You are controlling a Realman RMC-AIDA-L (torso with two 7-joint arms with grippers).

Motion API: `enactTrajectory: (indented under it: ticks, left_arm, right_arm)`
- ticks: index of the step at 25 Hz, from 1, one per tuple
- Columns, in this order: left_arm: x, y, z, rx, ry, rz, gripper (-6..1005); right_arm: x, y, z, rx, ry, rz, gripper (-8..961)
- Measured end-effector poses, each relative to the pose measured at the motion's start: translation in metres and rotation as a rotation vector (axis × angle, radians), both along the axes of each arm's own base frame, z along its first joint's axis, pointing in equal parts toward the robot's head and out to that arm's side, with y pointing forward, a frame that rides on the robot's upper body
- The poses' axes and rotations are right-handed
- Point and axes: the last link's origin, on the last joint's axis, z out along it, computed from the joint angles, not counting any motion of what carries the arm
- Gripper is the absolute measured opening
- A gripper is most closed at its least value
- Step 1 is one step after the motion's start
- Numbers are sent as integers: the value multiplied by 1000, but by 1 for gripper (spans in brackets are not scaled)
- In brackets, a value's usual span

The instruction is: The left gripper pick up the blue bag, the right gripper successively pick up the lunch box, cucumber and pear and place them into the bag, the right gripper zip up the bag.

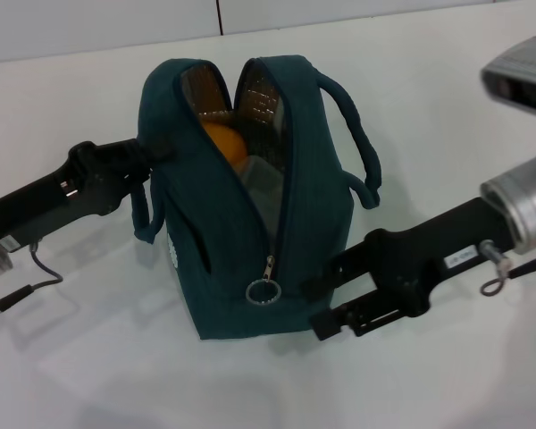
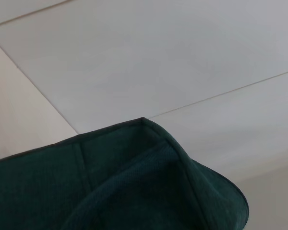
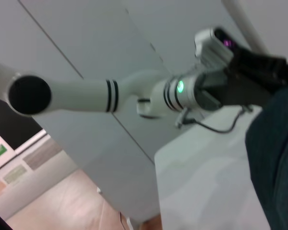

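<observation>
1. Finding the right gripper [image 1: 320, 306] nearest, held above the table [image 1: 447, 393] just beside the near right corner of the blue bag [image 1: 223, 259], its jaws standing apart and gripping nothing.
2. Noting the zipper pull [image 1: 262, 290] hanging at the bottom of the near end, close to that gripper; judging the zipping step as pending, with the opening gaping all the way up.
3. Risking a missed grab here: aiming at a small, loose ring lying flat against soft fabric, and possibly pinching cloth instead or nudging the bag sideways.
4. Risking a jam further up: pulling the slider along a track spread wide by the contents, and possibly catching the foil lining [image 1: 259, 98] in the teeth.
5. Looking into the bag standing upright on the table: seeing the lunch box [image 1: 266, 183] sitting low inside and the pear [image 1: 223, 141] resting above it near the mouth; not seeing the cucumber anywhere, so possibly hiding deeper in.
6. Risking the pear bulging into the zipper path and blocking closure.
7. Finding the left gripper [image 1: 152, 150] farther back, apparently clamping the bag's upper left edge; risking the fabric slipping out under the zip pull, letting the bag tip.
</observation>
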Motion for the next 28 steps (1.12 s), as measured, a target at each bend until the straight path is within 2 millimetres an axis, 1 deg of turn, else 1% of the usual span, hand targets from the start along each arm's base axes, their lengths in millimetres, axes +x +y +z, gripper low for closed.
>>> enactTrajectory:
  ticks: [5, 12, 16, 19, 25, 28]
  left_arm:
    - [0, 0, 0, -1, 0, 0, 57]
    - [-3, -3, -1, -4, -1, 10, 57]
    - [-4, -5, -2, -6, -3, 14, 57]
    - [-4, -5, -3, -7, -3, 15, 57]
    - [-7, -7, -2, -8, -3, 24, 57]
    - [-7, -7, -2, -5, -3, 26, 57]
  right_arm:
    - [0, 4, -15, -6, -45, -10, 559]
    - [1, 9, -34, 42, -103, -25, 559]
    - [1, 11, -43, 80, -102, -15, 559]
    - [2, 13, -43, 114, -90, -14, 559]
    - [5, 16, -38, 252, 1, 0, 558]
    - [6, 16, -40, 258, -1, 9, 558]
